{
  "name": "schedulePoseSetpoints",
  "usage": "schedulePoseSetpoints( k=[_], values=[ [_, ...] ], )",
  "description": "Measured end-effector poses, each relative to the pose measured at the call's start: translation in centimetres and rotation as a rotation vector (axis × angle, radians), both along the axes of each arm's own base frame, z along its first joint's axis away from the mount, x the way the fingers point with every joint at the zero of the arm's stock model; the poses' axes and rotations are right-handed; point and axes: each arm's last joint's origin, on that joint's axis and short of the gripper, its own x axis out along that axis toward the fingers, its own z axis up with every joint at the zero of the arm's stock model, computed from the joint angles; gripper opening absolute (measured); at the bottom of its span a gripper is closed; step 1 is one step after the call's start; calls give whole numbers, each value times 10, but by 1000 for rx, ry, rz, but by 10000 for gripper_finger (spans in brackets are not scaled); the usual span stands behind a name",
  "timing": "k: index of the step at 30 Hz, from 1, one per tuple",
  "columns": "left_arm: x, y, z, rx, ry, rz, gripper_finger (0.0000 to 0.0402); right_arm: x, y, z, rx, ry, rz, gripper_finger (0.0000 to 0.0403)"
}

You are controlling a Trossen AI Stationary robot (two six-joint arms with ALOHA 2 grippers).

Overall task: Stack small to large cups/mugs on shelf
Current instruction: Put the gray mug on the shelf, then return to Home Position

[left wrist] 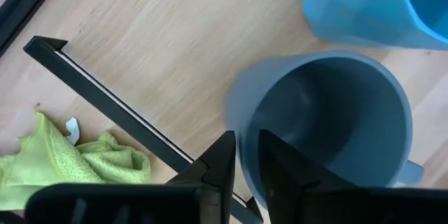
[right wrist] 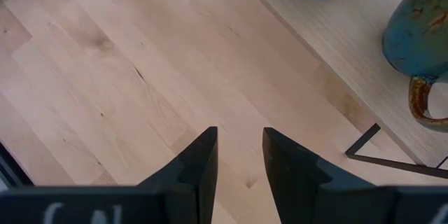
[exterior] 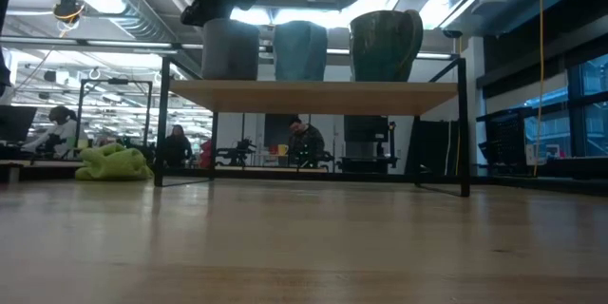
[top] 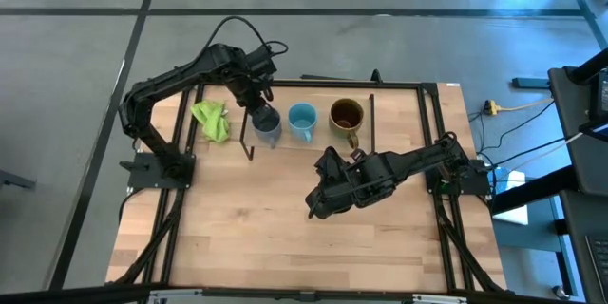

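3 mugs were counted on the shelf, set in a row: the grey-blue mug at the end nearest the green cloth, the sky-blue mug in the middle, and the brown-olive mug at the far end. 1 shelf and 1 cloth were seen, the cloth lying on the bench beside the shelf.

The mugs were judged to be glazed ceramic: rigid, fairly heavy for their size, smooth enough to slip, and liable to chip if knocked together. The rim wall was judged the best hold, 1 finger inside and 1 outside, the handle being too narrow a target.

The left gripper was held at the grey-blue mug, its fingers nearly closed astride the rim wall. The right gripper was held over bare bench in front of the shelf, its fingers slightly parted and empty.
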Motion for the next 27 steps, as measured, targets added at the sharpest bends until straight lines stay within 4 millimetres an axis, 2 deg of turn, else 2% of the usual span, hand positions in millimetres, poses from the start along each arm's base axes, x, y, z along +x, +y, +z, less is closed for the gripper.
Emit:
schedulePoseSetpoints(
  k=[3, 6, 9, 12, 14, 17, 20, 23, 26, 27],
  values=[
    [-2, -1, 5, 6, 0, -12, 59, 0, 0, 0, -3, 3, 7, 116],
    [-7, -3, 23, 46, -24, -6, 59, 0, 0, 0, -8, 6, 17, 116],
    [-15, -7, 52, 96, -72, -20, 59, 0, 0, 0, -40, 3, 25, 116],
    [-26, -24, 88, 171, -205, -79, 59, 0, -3, 4, -140, -1, 84, 116],
    [-36, -42, 115, 237, -343, -138, 59, -1, -5, 14, -241, -27, 144, 116],
    [-59, -74, 152, 346, -588, -221, 59, -16, -5, 41, -430, -131, 204, 116],
    [-86, -106, 174, 415, -804, -301, 59, -49, -6, 79, -624, -244, 177, 116],
    [-109, -129, 170, 432, -903, -313, 59, -95, -8, 114, -746, -398, 56, 116],
    [-115, -145, 141, 440, -945, -287, 59, -138, -7, 130, -724, -503, 25, 116],
    [-112, -151, 128, 433, -982, -290, 59, -145, -4, 131, -687, -542, 21, 116]
  ],
)
